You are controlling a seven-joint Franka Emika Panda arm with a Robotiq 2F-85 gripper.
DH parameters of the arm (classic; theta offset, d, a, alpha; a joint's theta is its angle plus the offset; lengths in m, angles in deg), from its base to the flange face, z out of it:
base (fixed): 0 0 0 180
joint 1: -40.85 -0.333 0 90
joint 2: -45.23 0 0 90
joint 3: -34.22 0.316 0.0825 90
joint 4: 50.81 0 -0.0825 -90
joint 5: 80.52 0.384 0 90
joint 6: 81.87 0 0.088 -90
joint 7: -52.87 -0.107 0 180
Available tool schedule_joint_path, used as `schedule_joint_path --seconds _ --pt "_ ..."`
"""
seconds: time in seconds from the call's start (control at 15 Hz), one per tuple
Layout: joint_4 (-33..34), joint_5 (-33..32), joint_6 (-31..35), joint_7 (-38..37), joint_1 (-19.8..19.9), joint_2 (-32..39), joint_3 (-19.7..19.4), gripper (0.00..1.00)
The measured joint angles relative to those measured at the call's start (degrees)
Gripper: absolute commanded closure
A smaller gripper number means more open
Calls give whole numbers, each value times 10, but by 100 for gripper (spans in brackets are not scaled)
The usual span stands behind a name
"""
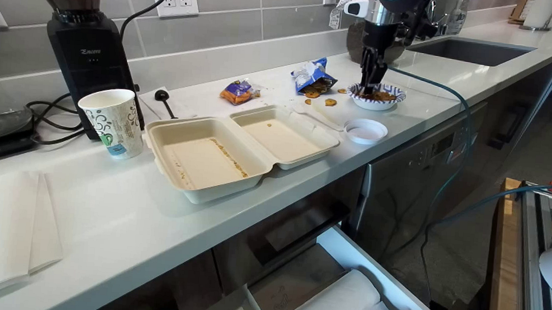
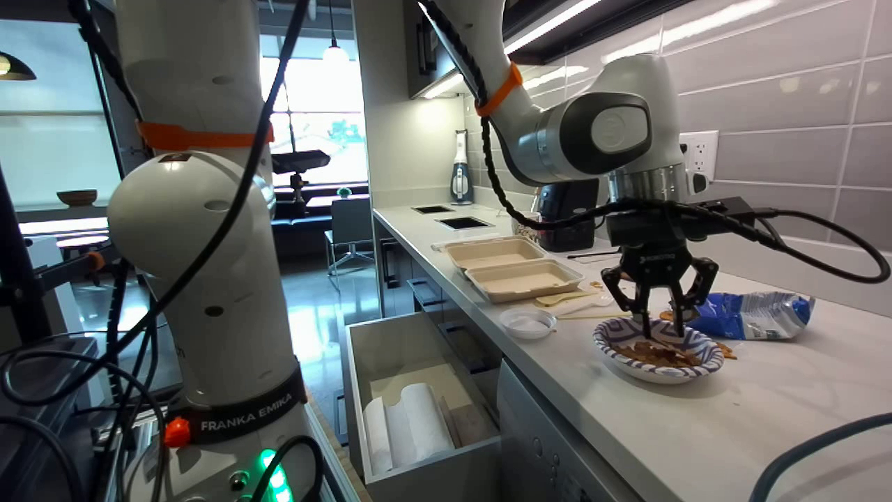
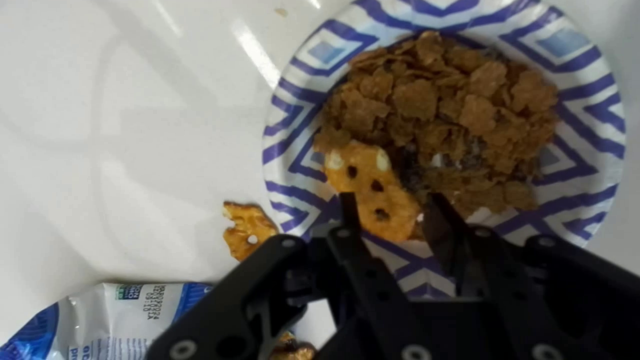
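The tool (image 2: 662,328) points straight down into the bowl (image 3: 592,125), its two fingers spread, with a clear gap between them and the tips low inside the rim. The bowl, white with a blue zigzag pattern, stands on the surface (image 1: 104,210) and holds brown flakes (image 3: 425,100). At the edge of the flakes lies a golden crisp (image 3: 390,200) with small dark holes; in the wrist view it shows between the fingers, though whether they touch it I cannot tell. A broken bit (image 3: 247,235) lies just outside the rim, near a blue and silver bag (image 3: 125,310) on its side. In an exterior view the bag's open mouth shows more crisps (image 1: 316,88).

Near the bowl sits a small white dish (image 1: 365,131). Further along are an open box (image 1: 192,153) with crumbs (image 1: 229,157) in it, a paper cup (image 1: 113,122) and a black grinder (image 1: 89,56). A small packet (image 1: 236,93) lies behind the box. Below, a drawer (image 2: 446,475) stands pulled out, with a paper roll (image 2: 421,418) inside
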Motion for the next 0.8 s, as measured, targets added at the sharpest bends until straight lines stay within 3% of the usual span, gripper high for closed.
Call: schedule_joint_path --seconds 0.33,0.67,0.8 --pt "-4 -5 26 -9 2 0 -2 59" --pt "-7 -11 32 -12 4 0 -3 44" --pt "-10 -24 32 -12 4 0 -5 44"
